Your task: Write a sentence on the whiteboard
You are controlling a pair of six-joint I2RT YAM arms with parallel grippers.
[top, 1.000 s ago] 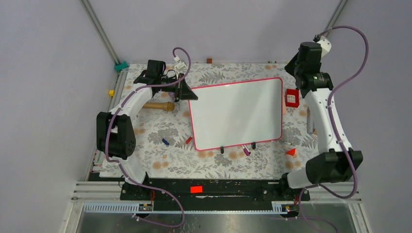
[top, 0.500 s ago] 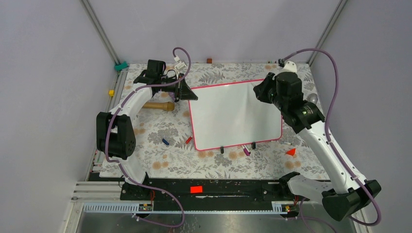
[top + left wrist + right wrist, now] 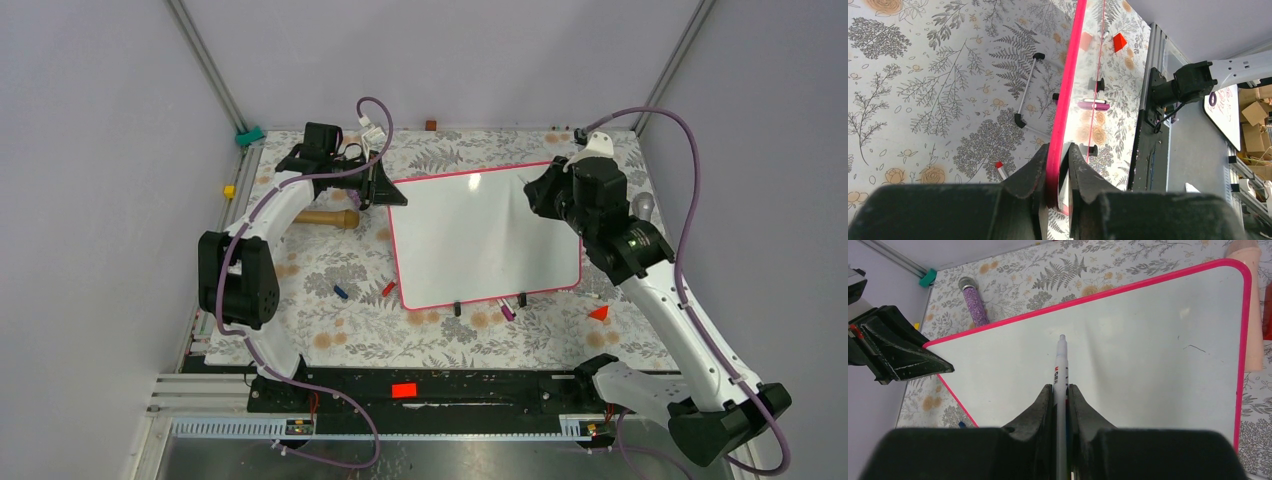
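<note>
Floral table [image 3: 350, 330] bears whiteboard [image 3: 470, 240], perhaps a wooden roller [image 3: 325, 217].

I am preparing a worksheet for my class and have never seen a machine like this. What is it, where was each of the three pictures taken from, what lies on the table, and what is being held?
These are two robot arms bolted to the near edge of a flower-patterned table. Each arm ends in a two-finger gripper. The wide picture looks down from above and behind the arms. The other two come from a small camera on each wrist, so each shows its own fingers.

A whiteboard with a pink frame sits on the table, with no words on it yet. The left gripper pinches the board's frame near one corner. The right gripper holds a white marker, its tip pointing out over the board.

Loose items around the board include a wooden stick, a red triangle and a glittery purple tube.
</note>
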